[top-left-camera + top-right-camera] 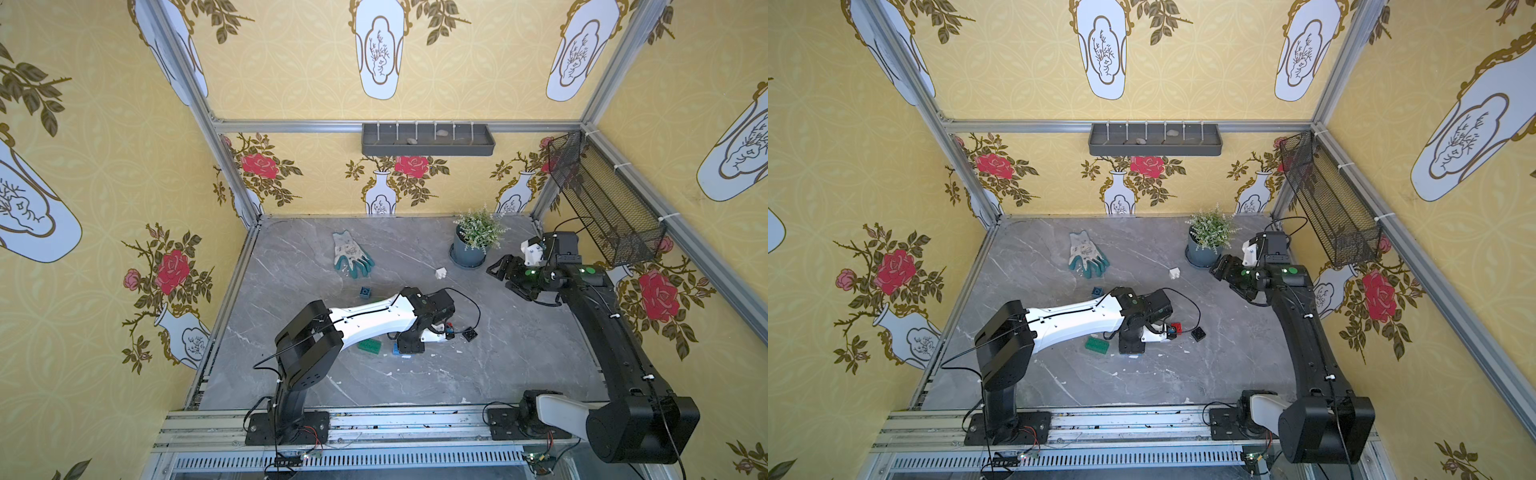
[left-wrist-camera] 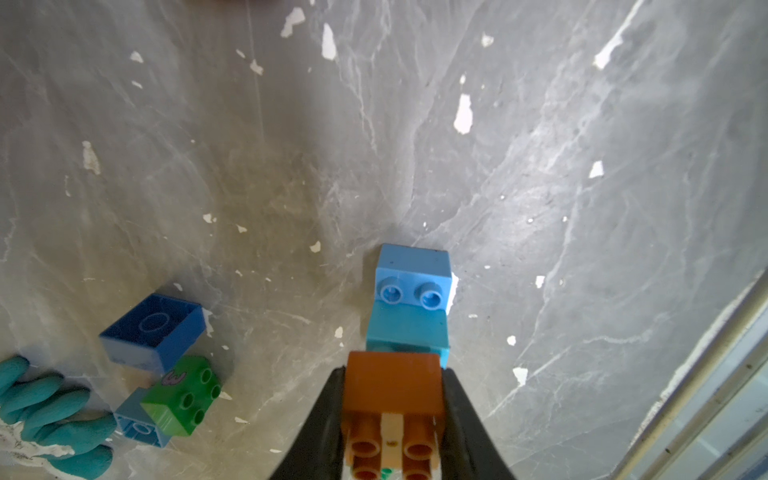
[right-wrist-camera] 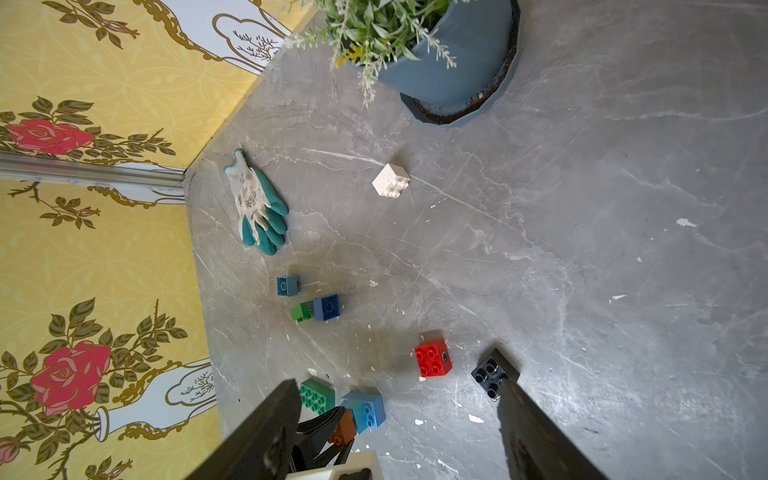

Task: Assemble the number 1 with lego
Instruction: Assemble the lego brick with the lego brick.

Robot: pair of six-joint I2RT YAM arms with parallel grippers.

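Your left gripper (image 2: 392,370) clamps the orange-brown brick (image 2: 392,390) against 2 light blue bricks (image 2: 411,270), mid-table; green brick (image 3: 318,395) just left, red brick (image 3: 432,357) and black brick (image 3: 490,376) right (right gripper (image 3: 395,372) gapes wide by the pot (image 1: 467,251)).

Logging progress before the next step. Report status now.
Left gripper shut on orange brick, low by the light blue bricks. Right gripper open, empty, raised. Long green brick close beside; red brick apart.

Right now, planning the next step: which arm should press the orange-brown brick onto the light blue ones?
Left: the left gripper holds the orange-brown brick at the light blue bricks; the right gripper hangs open, far away.
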